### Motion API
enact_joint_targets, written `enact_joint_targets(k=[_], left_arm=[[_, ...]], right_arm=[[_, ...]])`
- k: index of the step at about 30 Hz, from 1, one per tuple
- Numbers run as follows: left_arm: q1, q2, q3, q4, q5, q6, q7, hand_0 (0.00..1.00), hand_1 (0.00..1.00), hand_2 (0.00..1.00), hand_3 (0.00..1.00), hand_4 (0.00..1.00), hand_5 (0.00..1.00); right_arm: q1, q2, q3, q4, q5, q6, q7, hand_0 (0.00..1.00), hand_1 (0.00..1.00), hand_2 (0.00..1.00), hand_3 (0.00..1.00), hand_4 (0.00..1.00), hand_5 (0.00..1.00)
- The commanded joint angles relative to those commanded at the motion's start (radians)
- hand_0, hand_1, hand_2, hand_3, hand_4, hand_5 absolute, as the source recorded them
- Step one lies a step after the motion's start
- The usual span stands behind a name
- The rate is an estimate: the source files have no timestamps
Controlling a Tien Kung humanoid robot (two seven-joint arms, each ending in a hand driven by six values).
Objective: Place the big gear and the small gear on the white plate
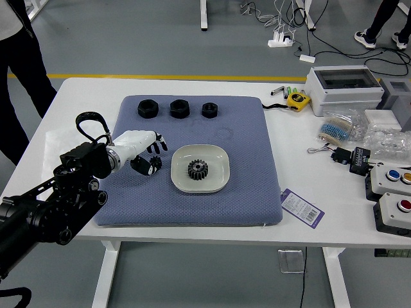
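Right, the big gear (198, 169) lies on the white plate (216, 178), which sits on a blue-grey mat (247, 202) between the bench's (314, 236) far and near edges. The small gear (156, 162) is on the mat, just beside the plate, on the side towards the bench's left edge. Over the bench's near left corner reaches the robot's left arm (58, 192), its left hand (130, 148) right by the small gear. The fingers (158, 142) are apart from the thumb (141, 167) – the thumb is low, at the small gear, and partly overlaps it in this view.

Towards the bench's far edge, 3 black nuts (179, 108) stand in a row on the mat. A yellow tape measure (298, 100) lies near the far edge too, beside a white box (343, 90) – and 2 button boxes (389, 181) are at the right edge. Past the far left corner stands a person (22, 70).
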State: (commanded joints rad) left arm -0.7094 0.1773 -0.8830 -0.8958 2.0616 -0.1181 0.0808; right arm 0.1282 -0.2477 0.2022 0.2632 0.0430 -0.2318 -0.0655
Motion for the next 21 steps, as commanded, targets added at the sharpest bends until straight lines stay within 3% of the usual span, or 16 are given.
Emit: enact_joint_targets(k=[21], left_arm=[[-0.003,-0.016,0.000,0.051,-0.001,0.016,-0.008,0.503,0.566,0.596,0.643,0.777,0.004]], right_arm=[[0.003,0.001,0.002,0.000,-0.004,0.000,0.001,0.681,0.659,0.739,0.590,0.802,0.714]])
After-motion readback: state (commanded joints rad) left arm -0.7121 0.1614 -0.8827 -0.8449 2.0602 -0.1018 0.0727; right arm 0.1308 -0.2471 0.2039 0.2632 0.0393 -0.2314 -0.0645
